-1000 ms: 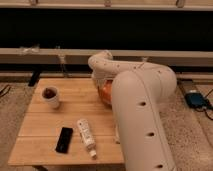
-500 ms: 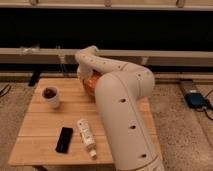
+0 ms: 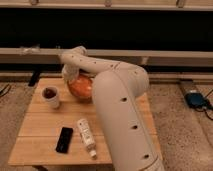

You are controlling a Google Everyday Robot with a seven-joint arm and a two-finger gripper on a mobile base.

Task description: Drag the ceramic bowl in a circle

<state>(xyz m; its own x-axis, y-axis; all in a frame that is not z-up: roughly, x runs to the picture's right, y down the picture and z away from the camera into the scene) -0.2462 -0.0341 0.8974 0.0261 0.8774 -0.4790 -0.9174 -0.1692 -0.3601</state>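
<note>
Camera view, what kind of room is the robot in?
Probably an indoor lab or office test space: a wooden table stands on a speckled hard floor, with a long dark wall panel behind. The gripper is at the far-left rim of the ceramic bowl.

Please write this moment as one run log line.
gripper: at far-left rim of ceramic bowl | bowl: held in gripper over wooden table, right of white cup | phone, tube: near front edge

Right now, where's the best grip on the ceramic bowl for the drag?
Likely its rim, from above: the ceramic bowl is shallow, wide and tilted, so the thin edge is the pinchable part. The hand is at its far-left rim, so keep hold there.
</note>
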